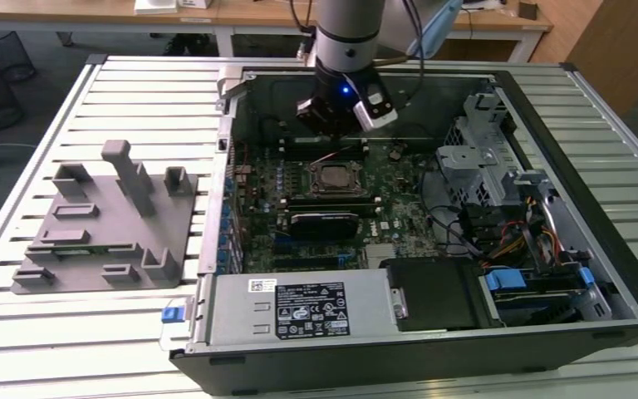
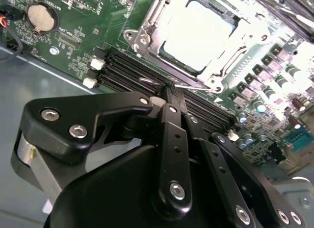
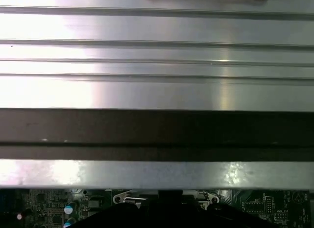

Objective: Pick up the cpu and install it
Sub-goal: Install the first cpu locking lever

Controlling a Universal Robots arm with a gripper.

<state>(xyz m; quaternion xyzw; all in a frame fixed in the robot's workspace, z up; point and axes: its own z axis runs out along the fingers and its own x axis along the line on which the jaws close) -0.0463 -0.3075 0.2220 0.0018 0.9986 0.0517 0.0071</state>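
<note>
The cpu [image 2: 196, 34] sits in the socket [image 1: 334, 177] on the motherboard [image 1: 402, 212]. The gripper [image 2: 168, 90] hangs empty just at 12 o'clock of the socket in the exterior view, fingers closed together.

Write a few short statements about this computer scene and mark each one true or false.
1. The chip lies in the socket on the green board. True.
2. The jaws hold the chip. False: the jaws are shut on nothing, and the chip is in the socket.
3. The grey fixture stands inside the computer case. False: it lies on the slatted table, on the exterior view's left of the case.
4. The gripper hangs over the board, inside the case. True.
</note>
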